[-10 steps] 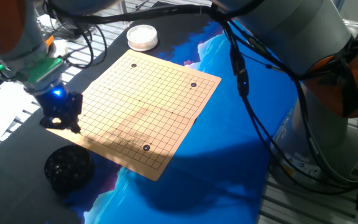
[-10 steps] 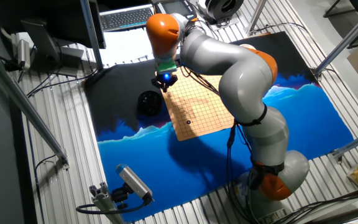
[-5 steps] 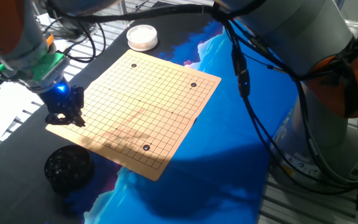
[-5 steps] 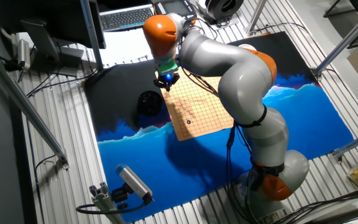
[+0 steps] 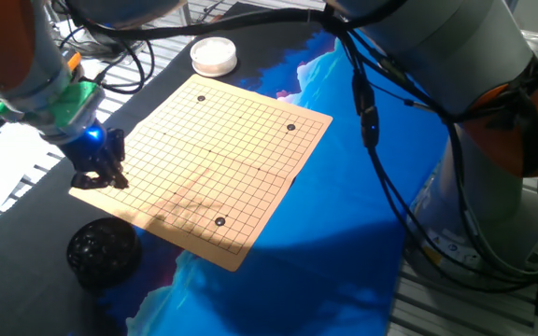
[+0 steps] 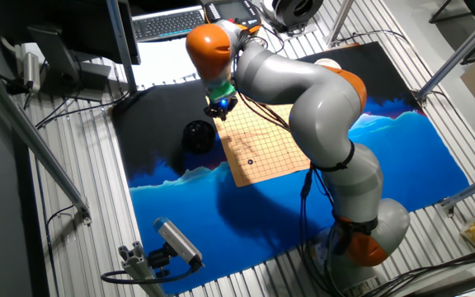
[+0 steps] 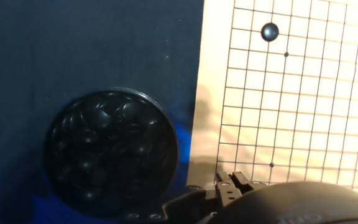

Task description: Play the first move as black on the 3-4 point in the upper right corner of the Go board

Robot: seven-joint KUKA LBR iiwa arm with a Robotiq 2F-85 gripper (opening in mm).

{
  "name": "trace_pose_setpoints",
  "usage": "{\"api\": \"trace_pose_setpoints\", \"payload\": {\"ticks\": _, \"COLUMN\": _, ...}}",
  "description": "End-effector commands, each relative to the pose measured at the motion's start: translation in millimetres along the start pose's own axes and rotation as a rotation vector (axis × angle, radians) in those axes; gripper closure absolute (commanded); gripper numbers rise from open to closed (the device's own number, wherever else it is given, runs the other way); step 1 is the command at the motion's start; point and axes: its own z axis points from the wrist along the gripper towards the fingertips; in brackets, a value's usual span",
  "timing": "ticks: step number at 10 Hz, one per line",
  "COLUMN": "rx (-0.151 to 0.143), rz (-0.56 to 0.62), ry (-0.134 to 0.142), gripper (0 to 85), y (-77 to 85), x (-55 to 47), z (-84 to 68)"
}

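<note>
From my remote station, I see the pincer poised over the left corner of the Go board, its dark fingers bunched into one silhouette under a blue light; whether they are apart, together or clamped on a stone, I cannot tell. The other fixed view shows the pincer only as a small dark shape at the board's far edge, and much of the board there lies behind the arm. In the hand view, the hand's own housing fills the lower right of the frame, and the fingertips show at its edge. The bowl of black stones sits on the dark worktop just left of the board's edge, its lower rim almost wholly in view. One black stone lies on the grid near the top of that frame. One fixed view shows three black stones on the board: one near the far corner, one toward the right corner, one near the front edge. A white bowl stands beyond the far corner.
</note>
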Motion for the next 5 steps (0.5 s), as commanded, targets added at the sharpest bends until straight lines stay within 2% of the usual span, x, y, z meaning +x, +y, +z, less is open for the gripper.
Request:
{"api": "trace_pose_setpoints", "payload": {"ticks": 1, "rx": 0.022, "rz": -0.033, "ry": -0.012, "gripper": 85.0, "y": -0.2, "x": 0.0, "z": -0.1}}
{"api": "trace_pose_setpoints", "payload": {"ticks": 2, "rx": 0.029, "rz": -0.044, "ry": -0.015, "gripper": 85.0, "y": -0.2, "x": 0.0, "z": -0.1}}
{"api": "trace_pose_setpoints", "payload": {"ticks": 4, "rx": 0.013, "rz": -0.04, "ry": -0.013, "gripper": 85.0, "y": -0.2, "x": 0.0, "z": -0.1}}
{"api": "trace_pose_setpoints", "payload": {"ticks": 5, "rx": -0.02, "rz": -0.016, "ry": -0.003, "gripper": 85.0, "y": -0.2, "x": 0.0, "z": -0.1}}
